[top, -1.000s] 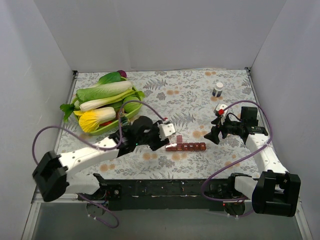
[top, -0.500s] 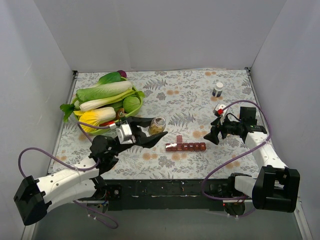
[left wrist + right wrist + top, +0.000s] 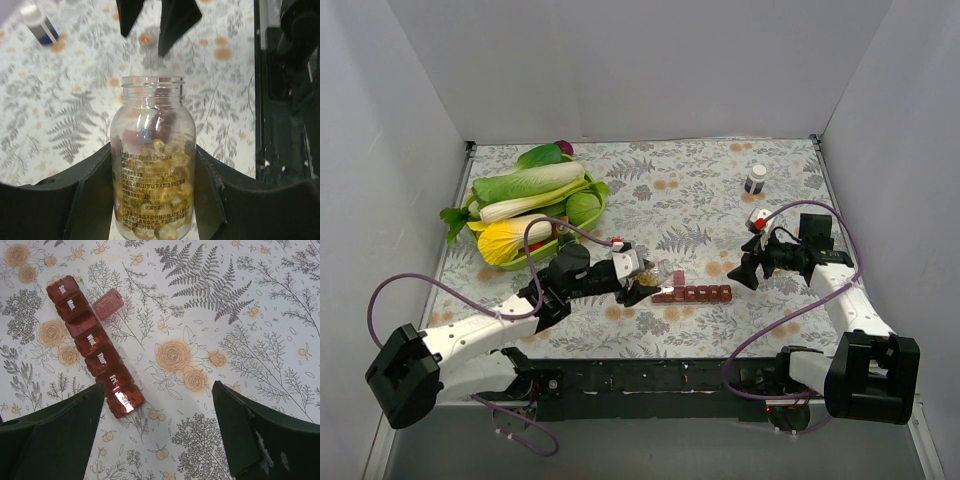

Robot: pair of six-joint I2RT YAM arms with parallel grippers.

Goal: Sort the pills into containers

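Observation:
The containers (image 3: 698, 294) are a dark-red strip of day-labelled compartments (image 3: 92, 342) lying on the floral cloth, with one lid (image 3: 107, 304) flipped open near the strip's left end. My left gripper (image 3: 646, 280) is shut on a clear uncapped bottle (image 3: 152, 150) of yellow pills (image 3: 165, 172). The bottle (image 3: 660, 273) is tilted with its mouth toward the strip's left end. My right gripper (image 3: 747, 270) hangs open just right of the strip, with nothing between its fingers (image 3: 50, 435). In its wrist view the last compartment lies by its left finger.
A green basket (image 3: 572, 233) of leafy vegetables (image 3: 525, 190) stands at the back left. A small white-capped dark bottle (image 3: 756, 178) sits at the back right. White walls close in on three sides.
The left arm swung the bottle up and to the left, then brought it down and right to the strip's left end. The right arm has not moved.

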